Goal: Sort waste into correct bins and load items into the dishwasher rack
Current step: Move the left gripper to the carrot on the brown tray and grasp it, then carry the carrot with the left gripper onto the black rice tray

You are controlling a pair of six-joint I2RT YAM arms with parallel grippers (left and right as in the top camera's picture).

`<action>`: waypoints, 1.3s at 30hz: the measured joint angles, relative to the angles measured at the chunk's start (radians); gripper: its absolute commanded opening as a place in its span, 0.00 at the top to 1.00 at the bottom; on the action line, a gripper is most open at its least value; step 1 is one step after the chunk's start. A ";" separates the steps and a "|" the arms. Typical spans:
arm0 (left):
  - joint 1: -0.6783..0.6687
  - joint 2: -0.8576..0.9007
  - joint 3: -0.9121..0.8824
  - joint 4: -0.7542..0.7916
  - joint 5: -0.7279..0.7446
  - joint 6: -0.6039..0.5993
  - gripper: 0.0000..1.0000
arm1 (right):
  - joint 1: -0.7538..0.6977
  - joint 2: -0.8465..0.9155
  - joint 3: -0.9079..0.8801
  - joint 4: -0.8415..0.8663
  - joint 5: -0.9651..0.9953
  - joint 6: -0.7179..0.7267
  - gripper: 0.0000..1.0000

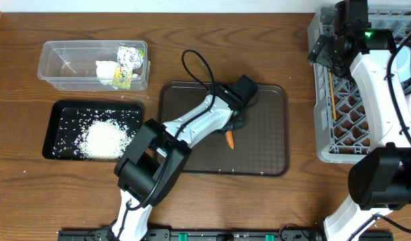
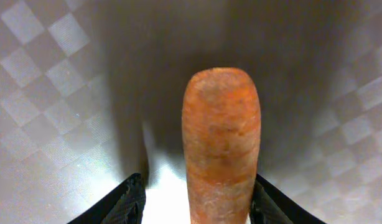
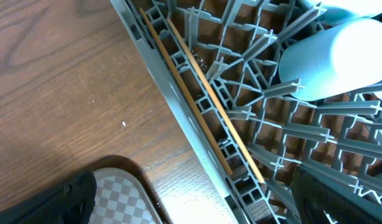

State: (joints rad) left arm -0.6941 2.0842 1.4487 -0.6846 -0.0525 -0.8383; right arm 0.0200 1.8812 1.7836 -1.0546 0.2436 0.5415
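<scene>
My left hand is closing around the small orange carrot, fingers not yet gripping it, over the brown serving tray at the middle of the bench. The rice lies heaped in the black tray at nine o'clock, wrapper and tissue in the clear tub at ten. My right hand hovers released, I think, over the grey rack at three o'clock; chopsticks lie along its wall, a light-blue bowl beside.

Bare brown tray surrounds the carrot; rack wall stands well right.
</scene>
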 measured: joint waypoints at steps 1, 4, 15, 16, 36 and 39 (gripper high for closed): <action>0.000 0.000 -0.005 0.002 -0.001 0.000 0.46 | 0.000 0.000 0.000 0.000 0.000 0.000 0.01; 0.000 0.000 -0.009 0.007 -0.001 0.000 0.55 | 0.000 0.000 0.000 0.000 0.000 0.000 0.01; 0.005 -0.008 -0.014 -0.011 -0.010 -0.003 0.79 | 0.000 0.000 0.000 0.000 0.000 0.000 0.01; 0.008 -0.012 -0.014 -0.026 -0.007 -0.002 0.79 | 0.000 0.000 0.000 0.000 0.000 0.000 0.01; 0.725 -0.439 -0.033 -0.262 -0.094 0.053 0.75 | 0.000 0.000 0.000 0.000 0.000 0.000 0.01; 0.822 -0.421 -0.072 -0.242 -0.099 0.053 0.75 | 0.000 0.000 0.000 0.000 0.000 0.000 0.01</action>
State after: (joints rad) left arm 0.1284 1.6634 1.3766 -0.9268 -0.1513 -0.7849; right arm 0.0200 1.8812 1.7836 -1.0546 0.2436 0.5419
